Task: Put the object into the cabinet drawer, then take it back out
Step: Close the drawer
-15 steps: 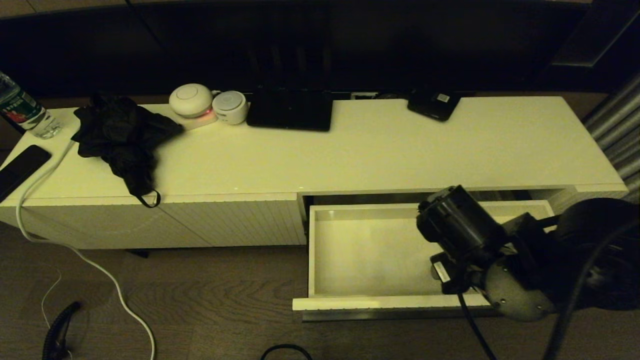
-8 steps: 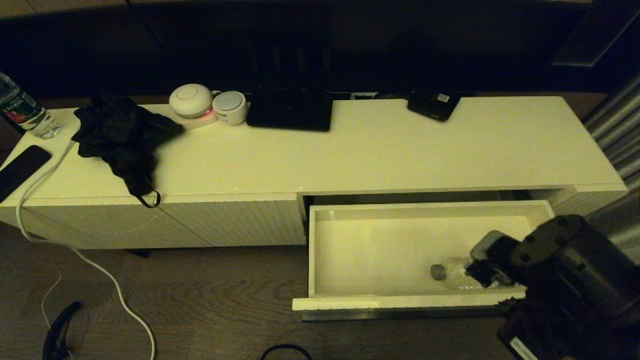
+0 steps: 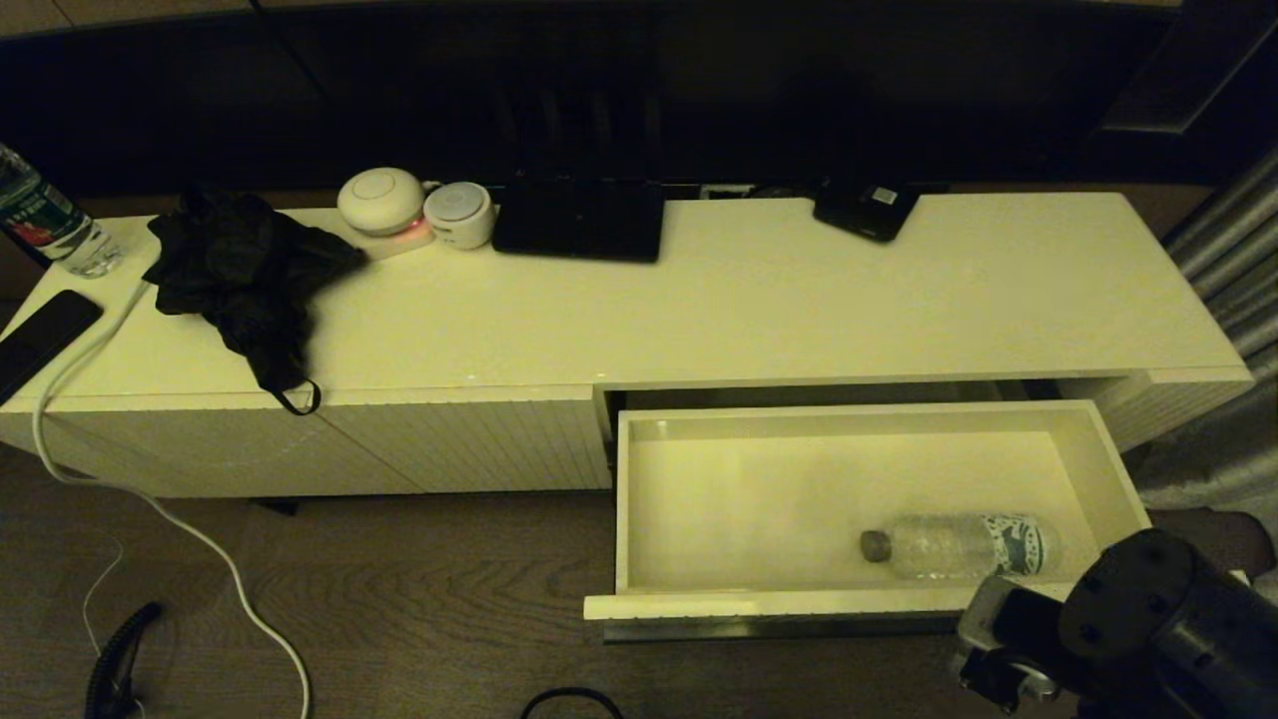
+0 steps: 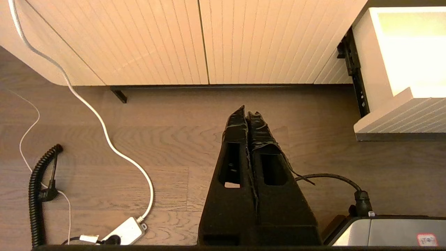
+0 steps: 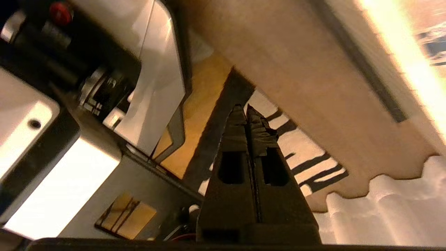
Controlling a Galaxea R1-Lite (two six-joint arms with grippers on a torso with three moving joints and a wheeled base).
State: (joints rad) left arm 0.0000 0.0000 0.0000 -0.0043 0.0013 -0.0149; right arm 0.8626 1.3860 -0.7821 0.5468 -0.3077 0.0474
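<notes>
Bottle (image 3: pixel 958 545) lies on its side in the open drawer (image 3: pixel 639 499), near the front wall, cap toward 9 o'clock. First half done, I judge; next is taking it back out. My right pincer (image 5: pixel 246 111) is clenched, empty, outside the drawer front at 5 o'clock: needs opening, then reaching over the front wall. Left pincer (image 4: pixel 246 113) clenched, parked over floor. Other bottle (image 3: pixel 45 220) far off on the bench (image 3: pixel 799 300) at 10.
</notes>
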